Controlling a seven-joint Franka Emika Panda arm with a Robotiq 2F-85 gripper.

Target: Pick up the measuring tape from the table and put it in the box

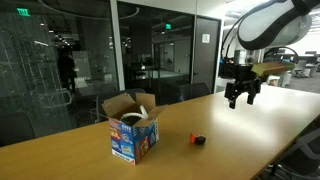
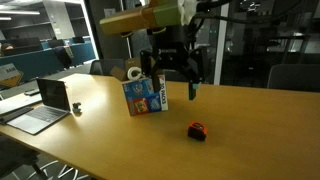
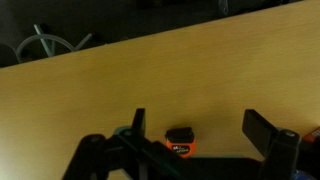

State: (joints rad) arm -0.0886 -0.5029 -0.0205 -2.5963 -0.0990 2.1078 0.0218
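The measuring tape is a tiny red-orange and black object lying on the tan table (image 1: pixel 250 125). It shows in both exterior views (image 1: pixel 197 140) (image 2: pixel 197 130) and in the wrist view (image 3: pixel 180 140). The box (image 1: pixel 133 127) (image 2: pixel 146 95) stands upright with its brown flaps open, blue printed sides. My gripper (image 1: pixel 241 99) (image 2: pixel 173 88) is open and empty, held well above the table. In the wrist view the tape lies between the two fingers (image 3: pixel 200 130), far below them.
An open laptop (image 2: pixel 45 105) and a small dark object (image 2: pixel 77 108) sit at the table's far end. A white cup-like item (image 2: pixel 133 73) sticks out of the box. Glass office walls line one side of the table. A chair (image 2: pixel 293 78) stands behind it.
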